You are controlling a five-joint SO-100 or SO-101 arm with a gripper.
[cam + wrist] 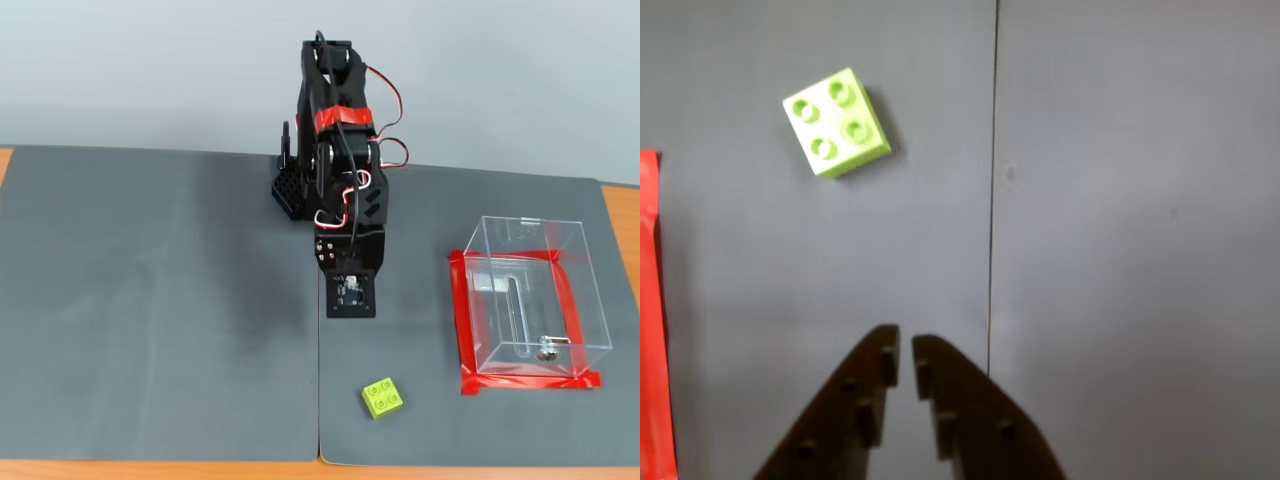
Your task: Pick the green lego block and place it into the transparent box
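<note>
1. Clearly, the task is at its first step, the approach: the green lego block point(836, 122) lies free on the grey mat point(1120, 200) and nothing grips it.

2. In the wrist view the block sits in the upper left of the frame, with its 4 studs facing up and its sides turned a little against the picture edges. In the fixed view the block point(383, 397) lies near the bottom of the frame, just right of the seam between the 2 mats.

3. The transparent box point(527, 300) stands at the right side of the fixed view, inside a frame of red tape point(530, 381). It looks empty except for a small metal part in its base. The block and the box are well apart.

4. The gripper point(905, 347) comes into the wrist view from the bottom edge. Its 2 dark fingers are almost together, with only a narrow gap between the tips, and they hold nothing and touch nothing.

5. In my judgement, the next move needs 3 things: open the fingers wider than the block, bring them forward and to the left in the wrist view until they stand over it, and turn the wrist so that the fingers meet 2 flat sides.

6. In the fixed view the arm point(340, 160) hangs over the middle of the mat, above and behind the block.
</note>
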